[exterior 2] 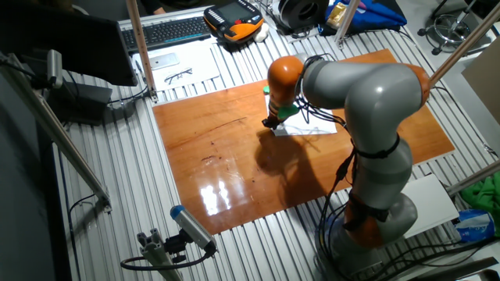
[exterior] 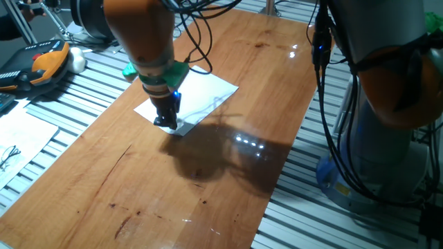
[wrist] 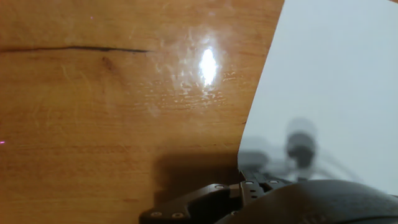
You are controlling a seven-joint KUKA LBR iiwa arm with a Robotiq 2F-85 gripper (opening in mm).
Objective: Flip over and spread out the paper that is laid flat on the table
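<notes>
The paper lies blank face up on the reddish-brown table, near its far middle. It also shows in the other fixed view and fills the right of the hand view. My gripper points down at the sheet's near left edge, with its fingers together at table level. In the hand view the gripper meets the paper's edge, which curves a little, and the wooden table shows on the left. In the other fixed view the gripper sits at the sheet's left end.
Another printed sheet with glasses lies on the grey slatted surface left of the table. An orange and black device sits beyond it. The arm's grey base and cables stand at the table's right side. A keyboard is at the back.
</notes>
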